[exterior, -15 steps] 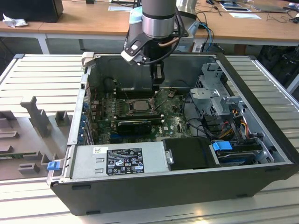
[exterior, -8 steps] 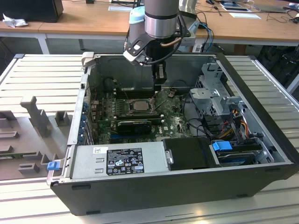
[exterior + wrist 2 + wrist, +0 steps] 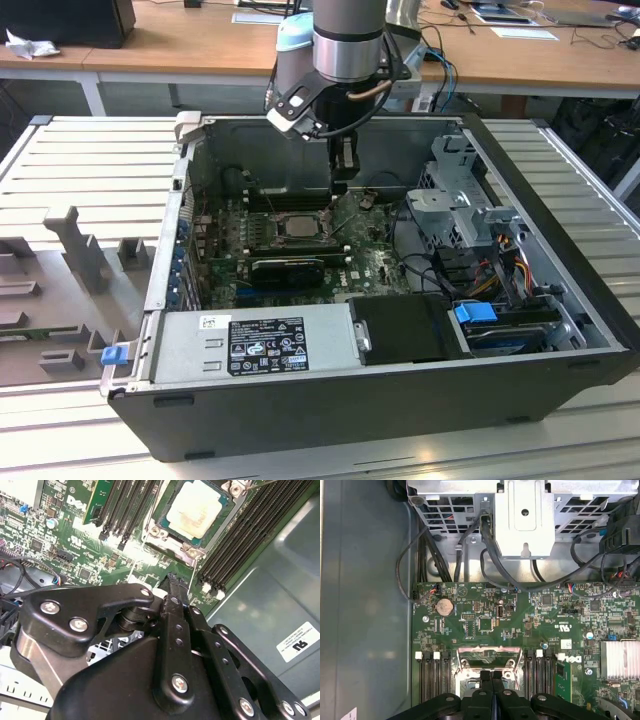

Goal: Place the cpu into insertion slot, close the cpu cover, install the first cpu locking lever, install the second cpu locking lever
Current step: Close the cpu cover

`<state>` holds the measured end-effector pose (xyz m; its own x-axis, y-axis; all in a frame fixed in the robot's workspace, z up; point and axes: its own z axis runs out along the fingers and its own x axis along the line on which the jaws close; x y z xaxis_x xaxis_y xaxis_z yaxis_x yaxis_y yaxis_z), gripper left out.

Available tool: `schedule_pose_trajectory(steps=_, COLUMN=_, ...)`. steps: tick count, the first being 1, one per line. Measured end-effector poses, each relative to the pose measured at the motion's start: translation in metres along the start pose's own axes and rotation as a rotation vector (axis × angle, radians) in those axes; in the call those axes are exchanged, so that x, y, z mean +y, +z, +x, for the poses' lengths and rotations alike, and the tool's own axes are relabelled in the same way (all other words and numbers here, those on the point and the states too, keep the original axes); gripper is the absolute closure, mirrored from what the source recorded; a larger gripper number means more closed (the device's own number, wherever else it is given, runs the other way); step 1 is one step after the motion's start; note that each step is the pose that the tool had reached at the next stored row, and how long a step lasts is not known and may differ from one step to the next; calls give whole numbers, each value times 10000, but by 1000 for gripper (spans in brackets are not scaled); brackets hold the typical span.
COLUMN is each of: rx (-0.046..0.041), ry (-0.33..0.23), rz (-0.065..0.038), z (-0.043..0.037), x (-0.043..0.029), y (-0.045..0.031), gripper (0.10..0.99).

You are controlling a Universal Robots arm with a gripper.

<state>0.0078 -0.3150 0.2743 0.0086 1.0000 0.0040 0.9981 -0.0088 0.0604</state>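
Two gripper (image 3: 492, 673) fingers (image 3: 485, 682) were pressed together, pinching nothing, low over the green board (image 3: 470, 615). Just beyond them the cpu (image 3: 197, 510) lay seated in the insertion slot (image 3: 162, 517), flanked by long memory slots (image 3: 240, 535) inside the open case (image 3: 380, 410).

The exterior view looks down from above the near side of the open computer case (image 3: 330, 410), facing the far bench (image 3: 200, 45); both wrist views sit close over the motherboard (image 3: 485, 610), past the fingers (image 3: 481, 695), sharing the memory slots (image 3: 432, 677).
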Motion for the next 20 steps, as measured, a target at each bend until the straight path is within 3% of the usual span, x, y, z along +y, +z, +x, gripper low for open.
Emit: schedule_pose_trajectory(steps=20, rx=0, ry=0, rz=0, z=1, x=126, y=8, gripper=980)
